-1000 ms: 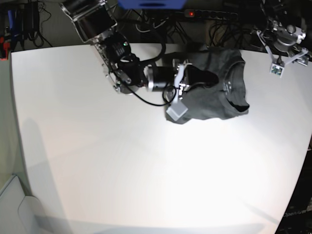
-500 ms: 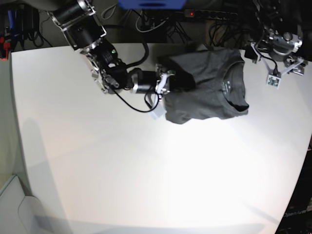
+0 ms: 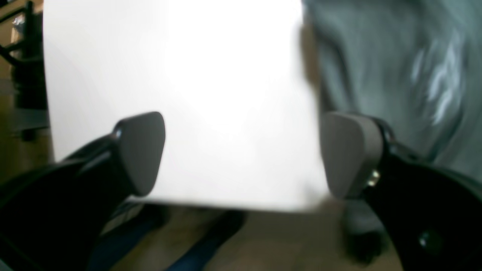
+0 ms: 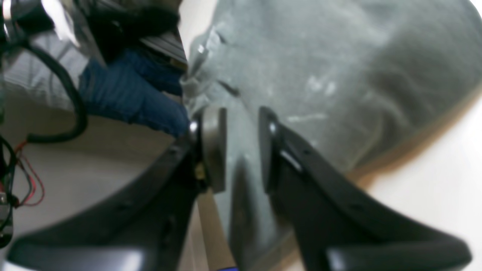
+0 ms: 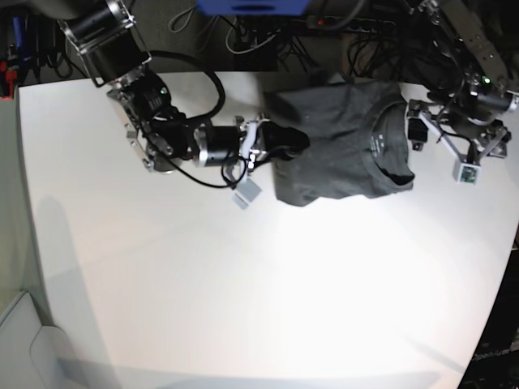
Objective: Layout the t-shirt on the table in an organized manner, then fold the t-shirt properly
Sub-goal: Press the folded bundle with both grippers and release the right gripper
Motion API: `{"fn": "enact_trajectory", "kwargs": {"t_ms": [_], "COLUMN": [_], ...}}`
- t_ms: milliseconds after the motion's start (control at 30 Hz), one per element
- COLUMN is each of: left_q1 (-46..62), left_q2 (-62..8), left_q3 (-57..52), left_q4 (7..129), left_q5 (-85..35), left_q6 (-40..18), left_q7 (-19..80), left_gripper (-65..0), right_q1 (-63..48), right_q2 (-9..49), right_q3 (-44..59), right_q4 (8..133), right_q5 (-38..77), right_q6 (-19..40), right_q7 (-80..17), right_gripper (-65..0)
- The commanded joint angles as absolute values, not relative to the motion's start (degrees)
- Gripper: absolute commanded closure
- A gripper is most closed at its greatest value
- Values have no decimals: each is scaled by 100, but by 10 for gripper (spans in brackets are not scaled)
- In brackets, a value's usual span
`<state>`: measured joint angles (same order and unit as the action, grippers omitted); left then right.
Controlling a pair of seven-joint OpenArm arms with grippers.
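Cables (image 5: 268,32) crowd the frame's top. One t-shirt (image 5: 349,142) on one bench (image 5: 243,284); my right fingers (image 4: 214,146) straddle its edge, left fingers (image 3: 141,150) spread.

T-shirt (image 5: 345,146) bunched on table (image 5: 243,284) far edge; right arm at its left, left arm right.

Honestly nothing here is readable. The t-shirt (image 5: 345,142) near the tabletop's (image 5: 243,284) far edge has a small pale print just inside the collar, but it's way too tiny and blurry to make out any letters.
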<state>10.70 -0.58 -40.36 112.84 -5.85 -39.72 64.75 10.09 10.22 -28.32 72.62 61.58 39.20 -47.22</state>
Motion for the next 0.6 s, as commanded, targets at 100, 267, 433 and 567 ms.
{"fn": "enact_trajectory", "kwargs": {"t_ms": [100,267,433,567], "left_q1": [1051,875,848,848], "left_q2": [163,470,558,549], "left_q3": [-4031,-4110,-4312,-4312], "left_q4": [11248,10712,10070,9736], "left_q5": [-1112,-1130,-1130,-1130], "left_q6": [-4000,-4000,-4000,-4000], "left_q7": [6501,6457,6009,5930], "left_gripper": [-642,-642,-641,-641], "right_q1": [1015,1015,1015,1033], "right_q2": [1068,1112,1138,1138], "right_q3": [-2818,-2818,-2818,-2818], "right_q4": [7503,7556,7556,7556], "right_q5": [6360,6360,6360,6360], "right_q6": [4000,4000,4000,4000], "right_q7": [-4585,-4593,-4593,-4593], "right_gripper": [-231,-234,-234,-234]}}
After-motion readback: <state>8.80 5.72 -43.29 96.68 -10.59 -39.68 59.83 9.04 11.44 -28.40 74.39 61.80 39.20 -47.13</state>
